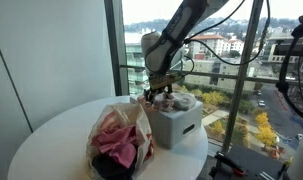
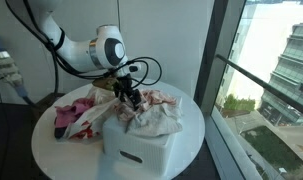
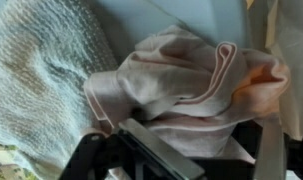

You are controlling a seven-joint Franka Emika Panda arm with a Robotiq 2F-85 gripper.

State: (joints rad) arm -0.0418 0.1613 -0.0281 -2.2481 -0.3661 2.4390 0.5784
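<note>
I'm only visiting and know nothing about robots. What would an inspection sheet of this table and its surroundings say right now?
Surface: round white table, crowded on the window side.
Job's things: pale pink cloth heaped on a white box, directly under the pincer.
Clutter: what looks like a clear bag of pink and red fabric; a pale ribbed towel beside the cloth.
Grippers: pincer down at the cloth; it is nearly fully open.
Cables: black cable looping off the wrist.
Surroundings: tall window with buildings outside.
</note>
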